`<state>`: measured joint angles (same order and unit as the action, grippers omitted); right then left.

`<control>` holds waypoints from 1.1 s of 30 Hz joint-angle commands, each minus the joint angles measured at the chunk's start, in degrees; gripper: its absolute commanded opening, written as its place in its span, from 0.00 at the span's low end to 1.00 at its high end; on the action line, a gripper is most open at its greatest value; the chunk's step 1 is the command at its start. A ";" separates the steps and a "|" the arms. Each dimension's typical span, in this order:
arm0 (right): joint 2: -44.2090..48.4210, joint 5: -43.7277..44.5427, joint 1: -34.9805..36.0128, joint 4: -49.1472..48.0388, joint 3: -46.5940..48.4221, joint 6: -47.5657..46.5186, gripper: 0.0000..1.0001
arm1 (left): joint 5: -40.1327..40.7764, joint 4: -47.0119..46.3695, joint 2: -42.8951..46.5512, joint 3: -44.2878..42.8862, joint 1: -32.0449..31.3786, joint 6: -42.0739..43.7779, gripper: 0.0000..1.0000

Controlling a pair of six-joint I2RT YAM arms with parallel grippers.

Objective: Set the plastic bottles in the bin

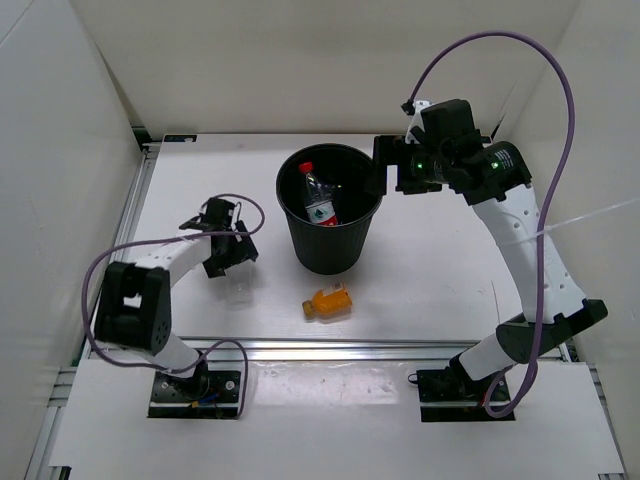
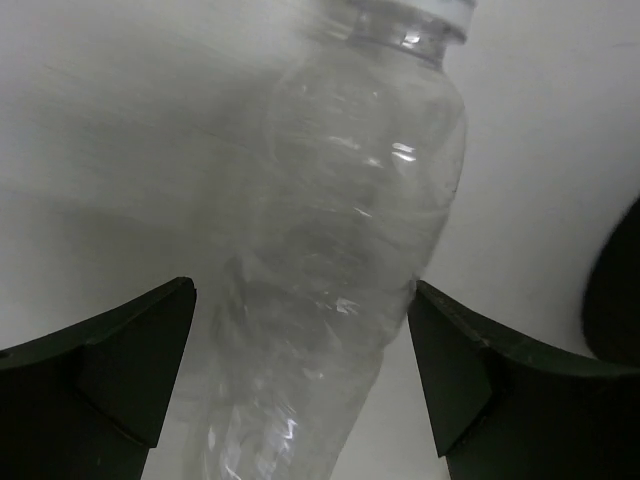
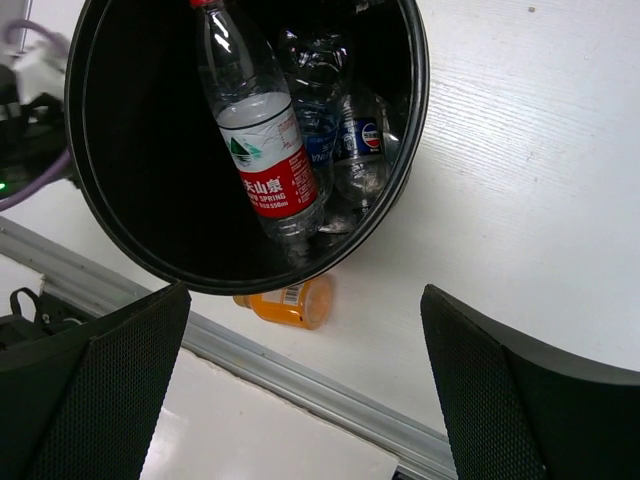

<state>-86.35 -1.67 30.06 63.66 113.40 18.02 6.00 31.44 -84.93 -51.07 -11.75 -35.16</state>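
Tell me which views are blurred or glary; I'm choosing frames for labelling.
Left wrist: the clear white-cap bottle is close and smeared, with small glints. Right wrist: sharp; the red-label bottle reads clearly, though the bin is dark inside. Top external: even light, soft shadows, no glare.

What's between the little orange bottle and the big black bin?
Nothing, just bare white table. The top view shows a gap between the orange bottle and the bin.
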 commanded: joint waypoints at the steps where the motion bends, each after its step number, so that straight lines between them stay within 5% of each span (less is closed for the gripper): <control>1: 0.21 -1.40 -0.18 -1.08 0.41 0.26 1.00 | -4.67 -0.86 -4.10 -0.17 -0.03 1.76 0.97; 3: 0.21 -1.40 -0.18 -1.08 0.41 0.26 1.00 | -6.52 -0.86 -5.33 -0.69 -0.03 0.97 0.90; 6: 0.21 -0.88 -0.18 -1.08 0.41 0.26 1.00 | -7.15 1.07 -2.29 -3.68 1.19 0.63 0.32; 7: 0.21 -0.88 -0.18 -1.08 -0.11 0.26 1.00 | -3.66 2.04 -0.78 -4.73 1.20 -0.52 0.22; 9: 0.21 -0.35 -0.18 -1.70 -0.64 0.26 1.00 | 0.57 3.88 2.47 -9.47 1.20 -4.28 0.15; 15: -0.31 -0.35 -0.18 -2.22 -0.64 0.26 1.00 | 12.01 7.05 8.81 -32.80 -5.38 -10.02 0.21; 21: -0.84 -0.88 -0.18 -2.22 -0.11 0.79 1.00 | 10.00 6.44 -0.67 -52.69 -15.92 -4.14 0.25; 27: -0.84 1.05 -0.18 -2.22 -0.11 1.31 1.00 | 7.89 6.44 -9.46 -56.95 -25.76 -0.54 0.34; 30: 0.38 4.30 -0.18 -2.22 -0.11 1.31 1.00 | 8.93 6.97 -9.47 -54.85 -28.41 0.00 0.60; 32: 1.09 5.71 -0.79 -1.70 -0.11 1.31 1.00 | 10.60 6.97 -8.85 -52.82 -28.95 0.00 0.95; 33: 1.70 5.71 -1.49 -1.70 -0.11 1.31 1.00 | 11.13 6.97 -8.16 -52.82 -29.73 0.70 1.00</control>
<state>-87.18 1.21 29.82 62.98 113.34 19.22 14.66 37.15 -97.08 -103.96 -40.25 -36.12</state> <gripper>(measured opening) 0.998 0.958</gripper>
